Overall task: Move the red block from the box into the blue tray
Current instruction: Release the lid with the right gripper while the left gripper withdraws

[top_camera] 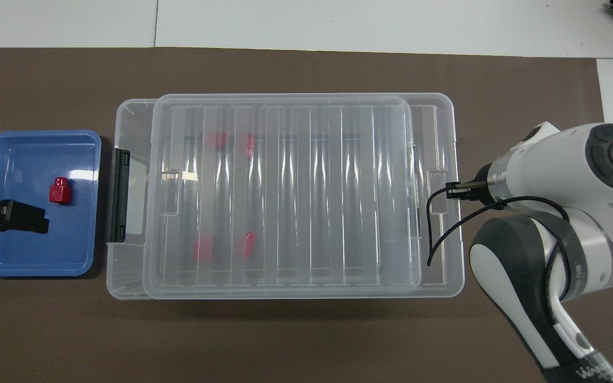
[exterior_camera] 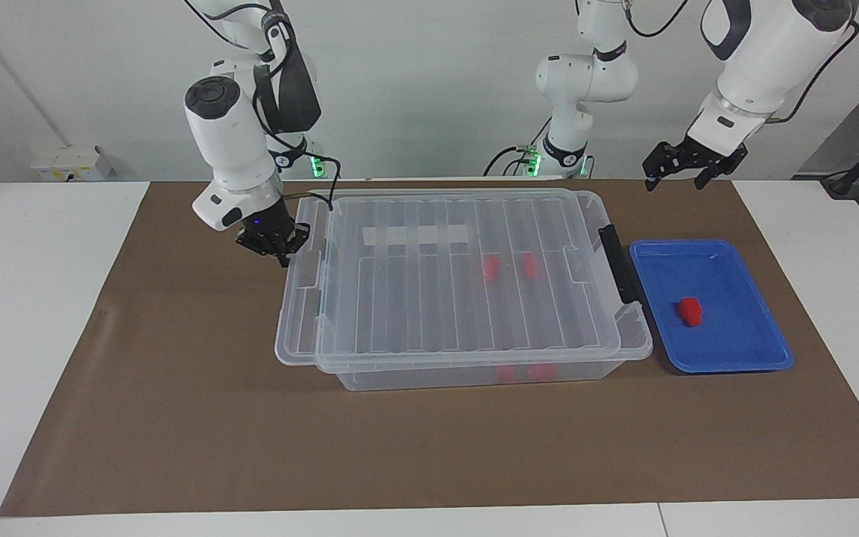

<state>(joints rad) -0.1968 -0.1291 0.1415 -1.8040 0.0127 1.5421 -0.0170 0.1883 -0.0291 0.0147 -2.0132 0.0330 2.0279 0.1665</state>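
White desk [exterior_camera: 34, 313], seam lines visible along the edge farthest from the robots. Brown mat [exterior_camera: 176, 432] lies flat on it and covers most of the top; bare white strips remain at both ends and along the farthest edge. On the mat: clear box [exterior_camera: 608, 358] mid-desk, long side running along the desk, with a dark grey handle on the end toward the left arm's end. Blue tray [exterior_camera: 728, 362] sits just beside that handle end, a narrow gap between them, near the mat's edge there.
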